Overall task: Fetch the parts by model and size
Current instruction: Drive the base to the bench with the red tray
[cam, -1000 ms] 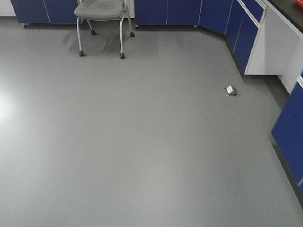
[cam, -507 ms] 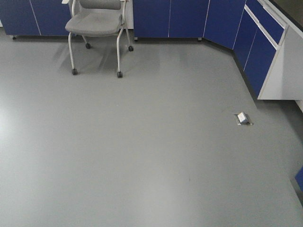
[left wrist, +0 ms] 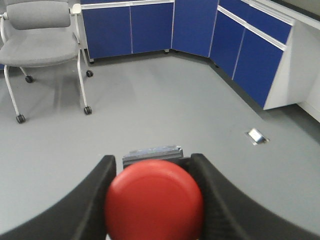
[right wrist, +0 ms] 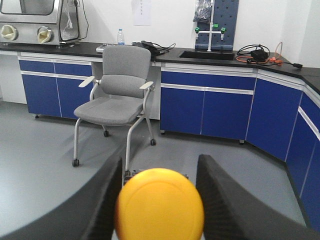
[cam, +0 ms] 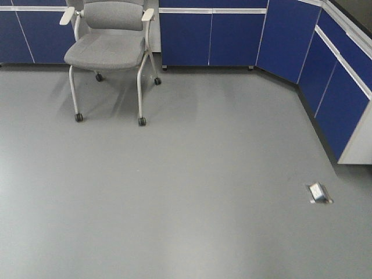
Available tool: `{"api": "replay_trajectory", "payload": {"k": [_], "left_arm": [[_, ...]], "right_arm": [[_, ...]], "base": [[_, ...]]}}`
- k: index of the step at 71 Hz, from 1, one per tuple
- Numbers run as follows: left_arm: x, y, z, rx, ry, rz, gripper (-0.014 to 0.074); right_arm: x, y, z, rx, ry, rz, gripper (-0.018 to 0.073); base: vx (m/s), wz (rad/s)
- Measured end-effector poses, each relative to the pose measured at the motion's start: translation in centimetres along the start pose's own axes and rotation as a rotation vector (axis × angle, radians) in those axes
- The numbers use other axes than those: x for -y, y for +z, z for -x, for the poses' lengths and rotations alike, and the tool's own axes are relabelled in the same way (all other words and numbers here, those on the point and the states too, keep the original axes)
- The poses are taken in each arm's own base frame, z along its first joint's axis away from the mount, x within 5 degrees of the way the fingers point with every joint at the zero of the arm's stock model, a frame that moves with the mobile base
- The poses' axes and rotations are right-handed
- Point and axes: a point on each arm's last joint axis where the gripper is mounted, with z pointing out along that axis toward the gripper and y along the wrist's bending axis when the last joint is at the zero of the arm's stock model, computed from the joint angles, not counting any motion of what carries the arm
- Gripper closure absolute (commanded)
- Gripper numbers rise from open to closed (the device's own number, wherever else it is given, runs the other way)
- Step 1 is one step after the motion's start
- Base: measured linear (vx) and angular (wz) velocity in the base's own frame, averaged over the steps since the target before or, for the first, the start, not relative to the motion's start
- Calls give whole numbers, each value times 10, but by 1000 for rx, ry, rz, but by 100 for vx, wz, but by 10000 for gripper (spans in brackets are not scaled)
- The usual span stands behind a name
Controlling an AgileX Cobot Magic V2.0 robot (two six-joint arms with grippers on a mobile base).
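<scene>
Ahead of the base, floor (cam: 186,221): grey, wide; drive evenly, no jolts.
Cabinets (cam: 232,38): blue, along far and right walls; judged the turn limit.
Chair (cam: 104,52): far left, on castors; pass wide.
Left gripper (left wrist: 152,170): clenched on red-capped switch (left wrist: 154,200), cap facing the camera.
Right gripper (right wrist: 160,172): clenched on yellow-capped switch (right wrist: 159,205).
Floor socket (cam: 319,193): right side; judged a wheel hazard.

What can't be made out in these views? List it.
- Left wrist view: the red-capped switch hides nearly all its base behind its own cap. The bottom edge cuts off the left gripper.
- Right wrist view: the yellow-capped switch hides its base the same way. The right gripper is cut off likewise.
- Front view: no switch or gripper shows. The floor box is too small to identify.
</scene>
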Motion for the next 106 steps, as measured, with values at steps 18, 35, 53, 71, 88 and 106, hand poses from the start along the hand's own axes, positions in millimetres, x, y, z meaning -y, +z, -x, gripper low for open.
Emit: {"api": "replay_trajectory", "payload": {"k": [18,35,53,71,88,106], "left_arm": [[0,0,0,0,0,0,602],[0,0,0,0,0,0,602],[0,0,0,0,0,0,602],[0,0,0,0,0,0,602],[0,0,0,0,0,0,602],[0,0,0,0,1,1,602]], "right_arm": [[0,0,0,0,0,0,564],[0,0,0,0,0,0,564],[0,0,0,0,0,0,564],[0,0,0,0,0,0,564],[0,0,0,0,0,0,564],[0,0,0,0,0,0,564]], "base": [[60,3],[56,-3],[50,-5],[46,-7],[41,-32],[37,-69]]}}
